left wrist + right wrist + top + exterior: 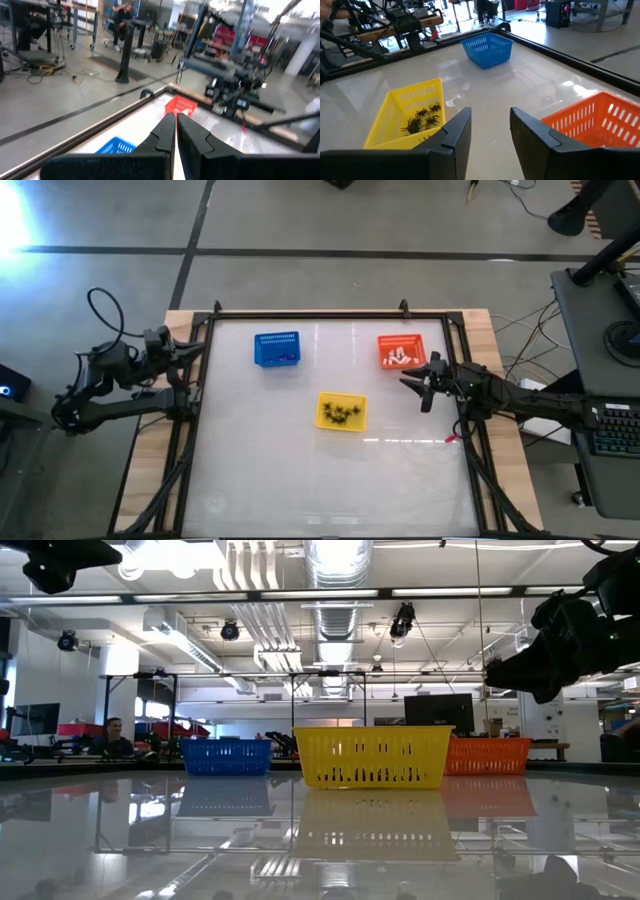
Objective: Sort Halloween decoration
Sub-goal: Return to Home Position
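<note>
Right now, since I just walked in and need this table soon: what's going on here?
Nothing is being handled at this moment. The left gripper is shut and empty at the table's left edge. The right gripper is open and empty, hovering beside the orange basket. White trinkets lie in that basket, and black spiders in the yellow basket. The contents of the blue basket are too small to make out.
</note>
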Controlling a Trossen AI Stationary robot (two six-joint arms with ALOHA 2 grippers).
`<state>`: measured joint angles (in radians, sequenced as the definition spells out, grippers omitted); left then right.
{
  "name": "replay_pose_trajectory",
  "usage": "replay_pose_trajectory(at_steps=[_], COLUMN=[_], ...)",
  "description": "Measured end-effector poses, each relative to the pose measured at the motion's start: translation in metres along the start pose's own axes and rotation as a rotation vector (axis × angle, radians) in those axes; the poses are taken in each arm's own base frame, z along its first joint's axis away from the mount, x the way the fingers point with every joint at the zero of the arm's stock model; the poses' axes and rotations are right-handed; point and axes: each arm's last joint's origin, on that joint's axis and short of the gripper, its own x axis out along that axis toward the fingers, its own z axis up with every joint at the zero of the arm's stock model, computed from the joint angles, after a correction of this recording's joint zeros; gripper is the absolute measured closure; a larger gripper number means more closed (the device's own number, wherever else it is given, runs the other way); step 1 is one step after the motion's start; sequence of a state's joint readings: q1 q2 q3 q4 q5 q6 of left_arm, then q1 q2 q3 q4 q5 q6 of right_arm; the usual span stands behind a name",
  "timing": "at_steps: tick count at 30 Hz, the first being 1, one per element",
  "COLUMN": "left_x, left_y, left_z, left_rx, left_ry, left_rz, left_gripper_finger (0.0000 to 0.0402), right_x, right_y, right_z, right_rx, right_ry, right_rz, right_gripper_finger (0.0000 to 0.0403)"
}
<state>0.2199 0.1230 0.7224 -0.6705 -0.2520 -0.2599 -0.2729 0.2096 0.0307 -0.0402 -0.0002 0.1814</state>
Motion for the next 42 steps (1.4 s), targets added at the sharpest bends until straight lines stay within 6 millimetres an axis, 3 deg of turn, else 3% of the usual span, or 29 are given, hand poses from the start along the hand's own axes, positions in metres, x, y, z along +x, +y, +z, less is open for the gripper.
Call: replay_pose_trajectory(at_steps=[6,13,18,20,26,35,42], left_x=[0.022,0.051,0.063,0.066,0.076,0.083,0.085], left_y=[-0.004,-0.003,0.001,0.003,0.008,0.01,0.011], left_z=[-0.007,-0.042,-0.069,-0.08,-0.109,-0.123,-0.141], left_rx=[-0.041,-0.077,-0.158,-0.203,-0.118,-0.076,-0.056], left_ry=[-0.154,-0.183,-0.086,-0.037,0.048,-0.042,-0.074], left_rz=[-0.041,-0.058,-0.038,-0.023,0.007,-0.023,-0.154], left_gripper_finger=[0.0402,0.0402,0.0402,0.0402,0.0402,0.0402,0.0402], right_x=[0.0,0.0,0.0,0.0,0.0,0.0,0.0], right_y=[0.0,0.0,0.0,0.0,0.0,0.0,0.0], right_z=[0.0,0.0,0.0,0.0,0.0,0.0,0.0], right_rx=[0.0,-0.001,-0.001,-0.001,-0.001,-0.001,-0.001], right_ry=[0.002,0.002,0.003,0.002,0.003,0.003,0.003], right_rz=[0.0,0.0,0.0,-0.001,0.0,0.0,0.0], right_gripper_finger=[0.0269,0.0273,0.0278,0.0277,0.027,0.0275,0.028])
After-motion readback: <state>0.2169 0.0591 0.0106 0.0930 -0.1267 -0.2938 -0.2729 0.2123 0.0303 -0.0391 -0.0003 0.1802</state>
